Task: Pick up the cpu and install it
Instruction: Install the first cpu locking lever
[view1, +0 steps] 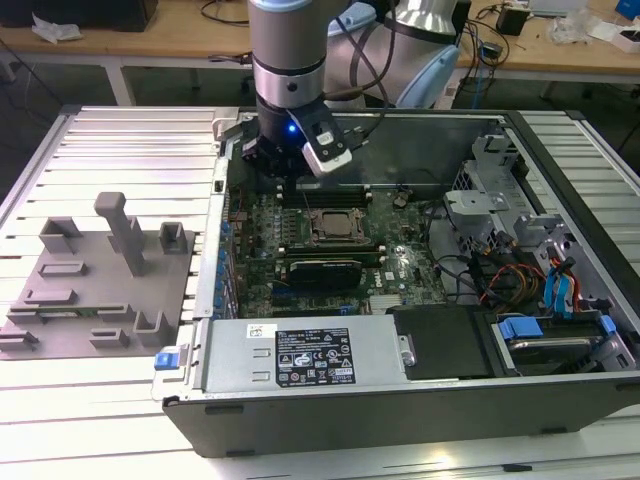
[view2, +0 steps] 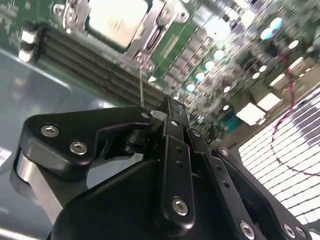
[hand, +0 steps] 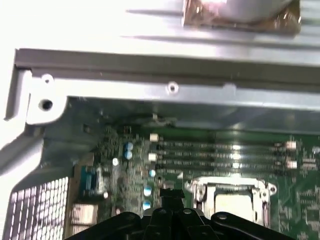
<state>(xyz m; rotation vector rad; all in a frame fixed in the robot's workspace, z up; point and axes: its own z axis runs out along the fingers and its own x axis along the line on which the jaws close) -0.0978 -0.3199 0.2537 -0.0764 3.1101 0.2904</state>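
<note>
Your black linkage gripper (view2: 170, 107) hangs low over the dark memory slots (view2: 85, 60) of the green motherboard (view1: 400, 262), its fingers looking pressed together with nothing between them. The cpu (view2: 116, 20), a small flat square chip with a silvery-grey metal plate, lies in the steel-framed socket (view2: 156, 31) just beside the slots, clear of the tips. Expect it to be light, stiff and slick on top, with fragile contacts underneath. Take it by opposite edges of the rim.

Lies open from above over the cpu (view1: 333, 228) in its socket. Crowded close by memory slots (view1: 330, 203) on two sides, expansion card (view1: 322, 270) just beyond, case wall (hand: 170, 107) past the slots, drive cage (view1: 480, 200) and cables (view1: 500, 280) toward the exterior view's right.
</note>
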